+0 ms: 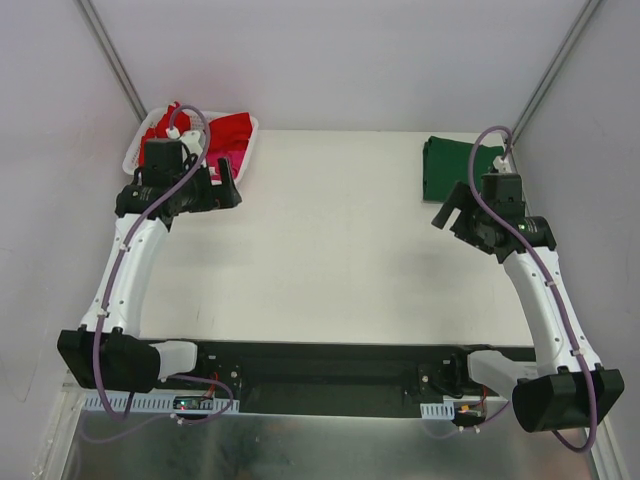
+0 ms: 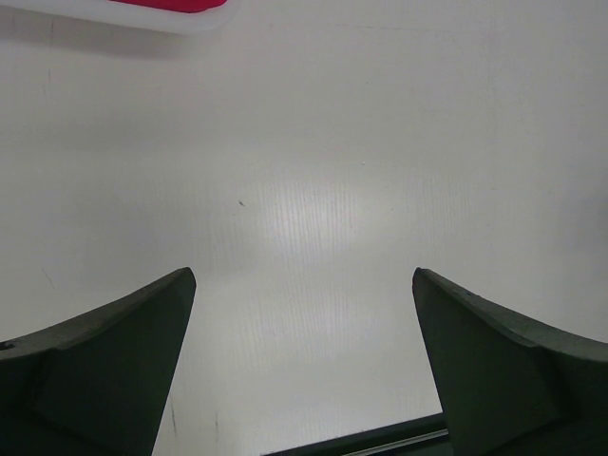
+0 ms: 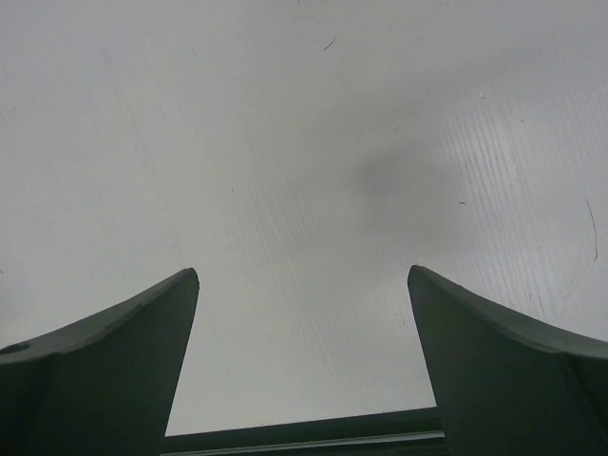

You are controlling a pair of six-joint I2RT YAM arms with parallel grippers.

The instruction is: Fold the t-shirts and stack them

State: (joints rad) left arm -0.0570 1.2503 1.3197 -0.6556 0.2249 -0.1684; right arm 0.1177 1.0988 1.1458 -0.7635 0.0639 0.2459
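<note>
Far right of table [image 1: 320,260], dark green t-shirt [image 1: 450,168]: lying flat as a folded rectangle, close to the far edge.
Far left corner, red t-shirts [image 1: 232,130] [image 2: 171,3]: heaped and crumpled inside the white basket [image 1: 133,158] [image 2: 185,21]; number of pieces not possible to tell; in left wrist view only a thin red strip at the top edge, above the basket rim.
Beside basket, left gripper [image 1: 230,184] [image 2: 304,275]: jaws spread wide, holding nothing; placed at the near right side of the basket, over bare table.
Left wrist view, fingers [image 2: 104,370]: two dark tips at the lower corners, only white table surface between.
Near green shirt, right gripper [image 1: 450,207] [image 3: 302,273]: jaws spread wide as well, empty; just beside the near edge of the dark green t-shirt, contact with cloth not visible.
Right wrist view: only white table under the tips, with few small scratches.
Middle of table: bare white surface between both arms.
</note>
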